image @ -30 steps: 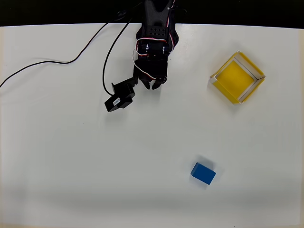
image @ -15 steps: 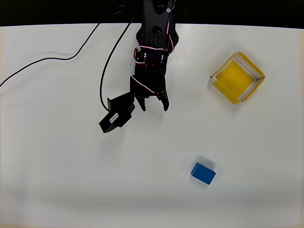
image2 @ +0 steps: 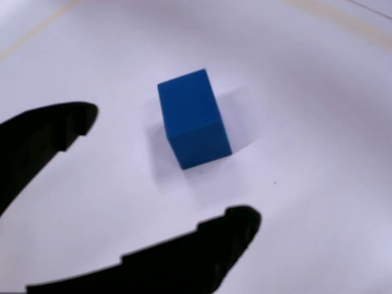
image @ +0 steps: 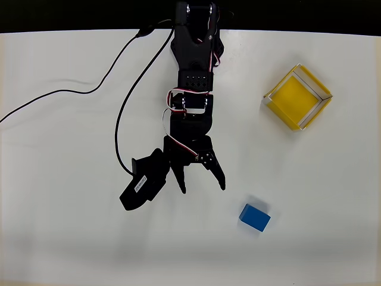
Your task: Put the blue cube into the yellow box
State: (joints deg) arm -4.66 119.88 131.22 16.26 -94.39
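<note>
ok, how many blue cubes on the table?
1. The cube lies at lower right in the overhead view, apart from the open gripper and well below the yellow box. Nothing hidden that I can see.

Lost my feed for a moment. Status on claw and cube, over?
Claw open, empty, short of the blue cube. Cube flat on the table, untouched. Yellow box empty, far side. Nothing between claw and cube.
</note>
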